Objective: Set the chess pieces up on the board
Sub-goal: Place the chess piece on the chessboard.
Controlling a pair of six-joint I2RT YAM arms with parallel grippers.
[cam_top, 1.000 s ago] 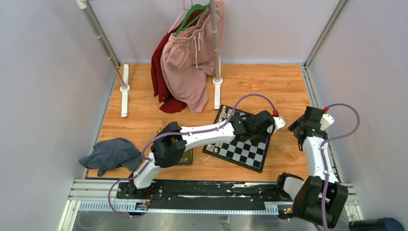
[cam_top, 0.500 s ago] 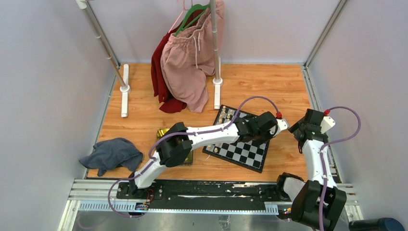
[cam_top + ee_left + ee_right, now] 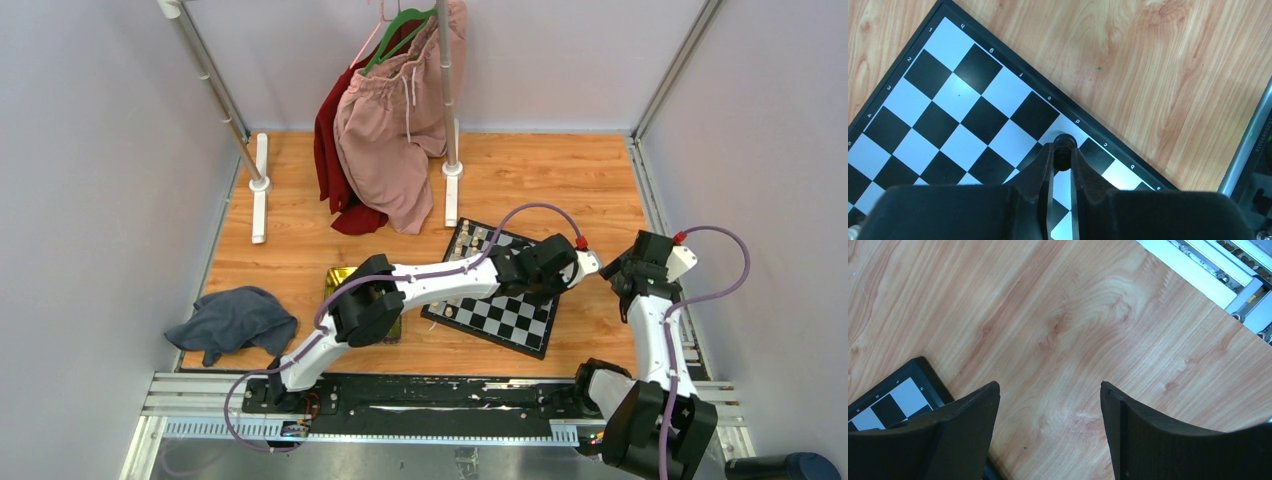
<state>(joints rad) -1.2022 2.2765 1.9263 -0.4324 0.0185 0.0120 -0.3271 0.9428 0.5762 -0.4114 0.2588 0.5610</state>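
Observation:
The board [image 3: 512, 320] lies on the wooden floor right of centre. My left arm reaches across it to its right edge. There my left gripper [image 3: 1062, 151] is shut on one of the chess pieces [image 3: 1064, 140], a small black one, held over a light square by the board's border [image 3: 1108, 137]. In the top view the left gripper [image 3: 572, 268] hides that piece. My right gripper [image 3: 1049, 390] hangs open over bare wood just right of the board's corner [image 3: 903, 390], with nothing between its fingers; in the top view the right gripper [image 3: 618, 272] sits close beside the left one.
Pale pieces [image 3: 470, 238] line the board's far left edge. A yellow-green tray [image 3: 342, 278] lies partly under the left arm. A grey cloth [image 3: 232, 320] lies at the left. A clothes rack with pink and red garments [image 3: 395, 120] stands behind. A metal rail [image 3: 1208, 280] borders the right side.
The left arm has stretched a little farther right and nearer, carrying the black piece toward the board's right edge. The right wrist has shifted slightly nearer.

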